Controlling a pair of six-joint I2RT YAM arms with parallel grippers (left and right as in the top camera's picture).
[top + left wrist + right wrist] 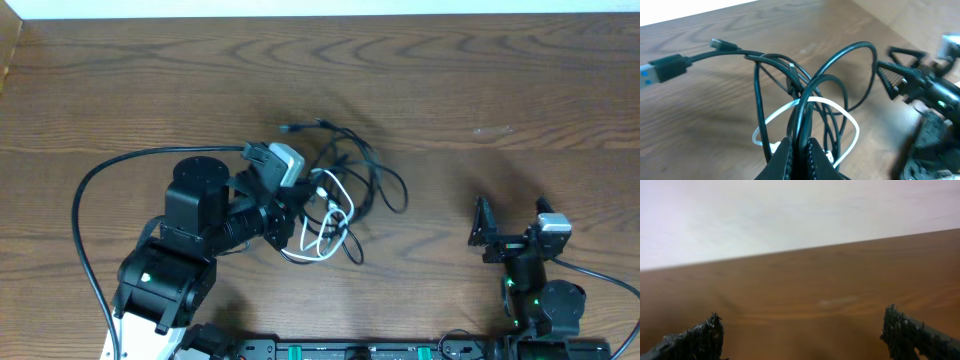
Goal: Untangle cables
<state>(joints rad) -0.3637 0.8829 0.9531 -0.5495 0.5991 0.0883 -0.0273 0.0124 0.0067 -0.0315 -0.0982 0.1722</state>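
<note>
Right end effector (483, 232) is sitting well apart from the tangle, fingers spread wide, gripping nothing. Left end effector (799, 145) is clamping shut on strands of the black cord (760, 90), in the tangle above mid-surface. Black loops are crossing over the white cord (852, 125); a USB plug (662, 70) is sticking out sideways. Brown wood-grain surface (500, 80) is lying beneath everything; a pale wall (790, 215) is showing beyond.

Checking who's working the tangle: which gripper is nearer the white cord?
Left. The left gripper is shut on the black cord, right among loops of the white cord; the right gripper stands open, well off to the side.
</note>
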